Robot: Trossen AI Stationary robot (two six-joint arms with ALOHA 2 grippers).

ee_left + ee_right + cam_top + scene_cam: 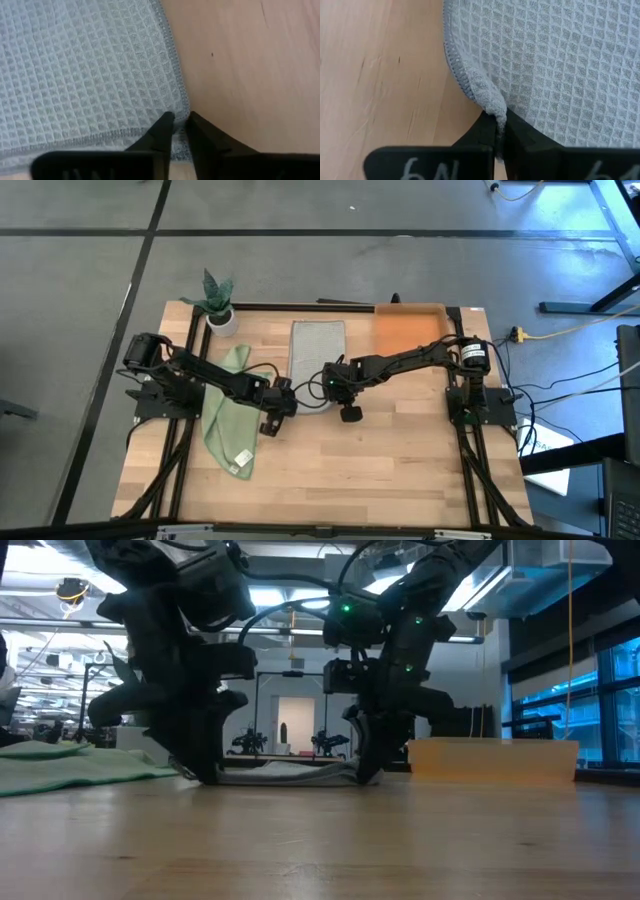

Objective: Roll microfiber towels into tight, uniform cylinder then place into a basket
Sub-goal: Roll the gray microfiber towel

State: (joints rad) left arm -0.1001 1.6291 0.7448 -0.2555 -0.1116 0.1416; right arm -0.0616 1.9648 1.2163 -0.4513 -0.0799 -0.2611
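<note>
- The wooden table stands on a grey floor; its near half is bare but for part of the green towel at the left, and all the work sits towards the far side.
- The left gripper is at one near corner of the grey towel; its fingers straddle the hem, narrowed but with a small gap, so I cannot tell if they grip.
- The right gripper is clenched on the towel's other near corner, the hem bunched between its fingers.
- The towel's long axis runs from both grippers towards the far edge, so I judge a roll would travel that way.
- The green towel lies beneath the left arm.
- The orange basket sits at the far edge, nearer the right arm.
</note>
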